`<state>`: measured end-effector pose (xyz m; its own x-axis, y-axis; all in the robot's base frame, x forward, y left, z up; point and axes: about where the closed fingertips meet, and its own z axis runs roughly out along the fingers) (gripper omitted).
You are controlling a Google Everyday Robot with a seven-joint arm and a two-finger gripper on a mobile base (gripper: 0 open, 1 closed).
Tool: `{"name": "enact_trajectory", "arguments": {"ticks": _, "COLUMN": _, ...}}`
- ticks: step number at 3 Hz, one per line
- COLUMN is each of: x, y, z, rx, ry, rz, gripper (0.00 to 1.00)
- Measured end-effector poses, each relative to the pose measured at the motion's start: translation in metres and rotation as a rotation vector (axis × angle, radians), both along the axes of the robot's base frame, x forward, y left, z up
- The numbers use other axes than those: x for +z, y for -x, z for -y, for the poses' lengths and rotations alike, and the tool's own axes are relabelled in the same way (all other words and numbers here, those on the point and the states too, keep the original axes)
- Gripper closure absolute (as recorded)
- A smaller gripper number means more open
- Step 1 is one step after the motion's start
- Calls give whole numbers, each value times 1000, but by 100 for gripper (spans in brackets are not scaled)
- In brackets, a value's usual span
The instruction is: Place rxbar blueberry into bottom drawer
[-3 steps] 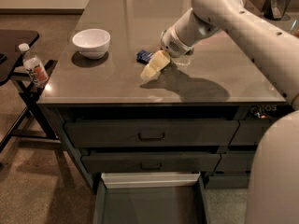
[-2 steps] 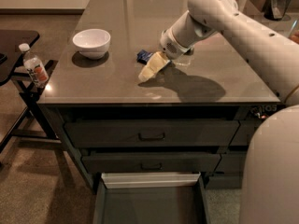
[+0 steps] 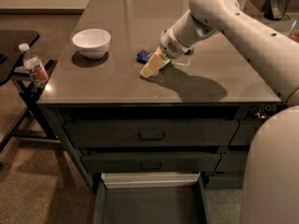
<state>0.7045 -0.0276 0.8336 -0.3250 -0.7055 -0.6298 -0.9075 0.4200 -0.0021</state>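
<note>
The rxbar blueberry (image 3: 143, 56) is a small dark-blue wrapped bar lying flat on the grey countertop, partly hidden behind my gripper. My gripper (image 3: 149, 70) is pale and angled down to the left. Its tip is at the counter surface just in front and to the right of the bar. I cannot tell whether it touches the bar. The bottom drawer (image 3: 149, 206) is pulled out below the cabinet front, with a flat grey floor and a pale white back edge (image 3: 150, 179). Nothing shows inside it.
A white bowl (image 3: 91, 42) stands on the counter's left side. Two shut drawer fronts with black handles (image 3: 151, 136) sit above the open drawer. A water bottle (image 3: 33, 68) stands on a black side stand at the left. My arm's shadow falls on the counter's right part.
My upper arm has shifted slightly to the left. The gripper stays at almost the same spot beside the blue bar. The bar and the drawer have not moved.
</note>
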Motion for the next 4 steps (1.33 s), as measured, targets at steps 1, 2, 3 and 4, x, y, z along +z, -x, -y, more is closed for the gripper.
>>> {"name": "enact_trajectory", "arguments": {"ticks": 1, "x": 0, "y": 0, "z": 0, "rx": 0, "ry": 0, "rz": 0, "gripper": 66}}
{"name": "enact_trajectory", "arguments": {"ticks": 2, "x": 0, "y": 0, "z": 0, "rx": 0, "ry": 0, "rz": 0, "gripper": 88}}
{"name": "enact_trajectory", "arguments": {"ticks": 3, "x": 0, "y": 0, "z": 0, "rx": 0, "ry": 0, "rz": 0, "gripper": 100}}
{"name": "enact_trajectory", "arguments": {"ticks": 4, "x": 8, "y": 0, "z": 0, "rx": 0, "ry": 0, "rz": 0, "gripper": 100}}
